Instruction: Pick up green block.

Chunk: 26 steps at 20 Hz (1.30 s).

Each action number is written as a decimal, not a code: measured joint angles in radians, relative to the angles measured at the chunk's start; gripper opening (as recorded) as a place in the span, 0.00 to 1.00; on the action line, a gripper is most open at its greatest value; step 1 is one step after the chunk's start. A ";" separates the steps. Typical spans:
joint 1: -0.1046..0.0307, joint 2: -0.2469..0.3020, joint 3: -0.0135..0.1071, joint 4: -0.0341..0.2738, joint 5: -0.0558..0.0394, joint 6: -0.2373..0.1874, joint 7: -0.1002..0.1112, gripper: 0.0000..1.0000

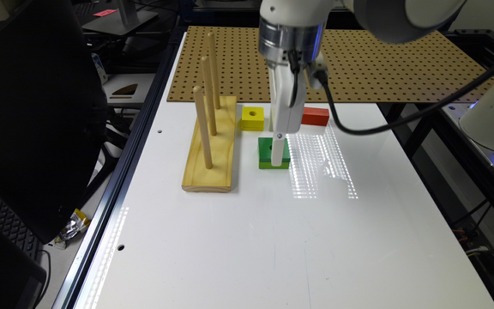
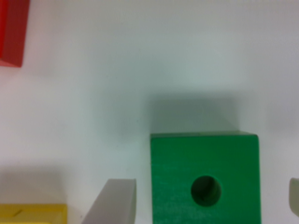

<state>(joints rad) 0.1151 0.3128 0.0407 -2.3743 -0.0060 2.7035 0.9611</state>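
I see the white table (image 1: 238, 240) with a brown pegboard (image 1: 393, 64) lying at its far end. Using the green block (image 1: 266, 152) as my landmark: the wooden peg stand (image 1: 209, 146) with three upright dowels sits near it toward the exterior view's left, the red block (image 1: 315, 116) lies beyond it toward the right, and the yellow block (image 1: 252, 118) lies just beyond it toward the left.

My gripper (image 1: 278, 161) is down at the green block. In the wrist view its fingers (image 2: 117, 201) stand wide, one on each side of the block (image 2: 204, 179), each with a small gap, so I see no contact. The block rests flat on the table, hole up.
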 joint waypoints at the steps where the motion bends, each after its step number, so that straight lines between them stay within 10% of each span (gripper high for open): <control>1: 0.000 0.009 0.000 0.001 0.0000 0.009 0.000 1.00; 16: 0.000 0.066 -0.001 0.017 -0.0031 0.054 0.000 1.00; 17: 0.000 0.065 -0.001 0.017 -0.0031 0.054 0.000 0.00; 26: 0.000 0.064 0.000 0.016 -0.0031 0.053 0.000 0.00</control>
<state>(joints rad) 0.1153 0.3763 0.0407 -2.3586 -0.0091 2.7566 0.9611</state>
